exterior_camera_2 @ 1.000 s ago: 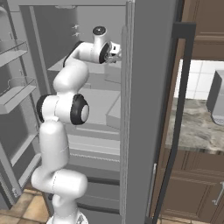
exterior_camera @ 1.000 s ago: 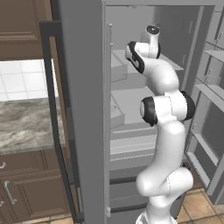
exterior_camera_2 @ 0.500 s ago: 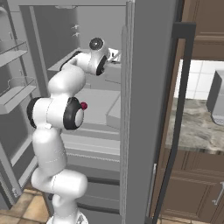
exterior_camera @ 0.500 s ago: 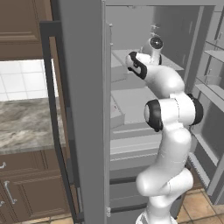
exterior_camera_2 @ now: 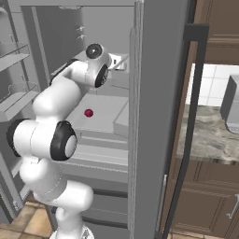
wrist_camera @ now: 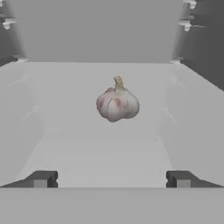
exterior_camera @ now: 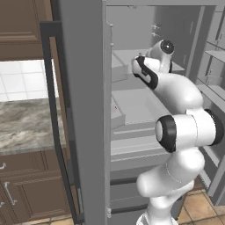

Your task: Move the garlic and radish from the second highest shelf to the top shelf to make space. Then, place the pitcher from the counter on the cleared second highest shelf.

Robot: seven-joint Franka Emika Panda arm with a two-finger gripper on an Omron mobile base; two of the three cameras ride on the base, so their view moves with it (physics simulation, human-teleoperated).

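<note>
My two-finger gripper point(wrist_camera: 111, 178), jaws spread wide and empty, faces the pale pink-streaked garlic bulb point(wrist_camera: 117, 103) sitting upright on the pale grey top shelf point(wrist_camera: 65, 144), while the dark red radish point(exterior_camera_2: 88, 113) waits on the second highest shelf point(exterior_camera_2: 105, 108).

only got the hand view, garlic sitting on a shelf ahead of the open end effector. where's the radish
observer: In the right base view the radish lies on the shelf one level below where the arm reaches in.
operator: anything touching it
observer: No, it sits alone on that shelf, apart from the arm.
operator: whats on the counter
observer: A grey appliance stands on the counter, to the right of the fridge.
</note>
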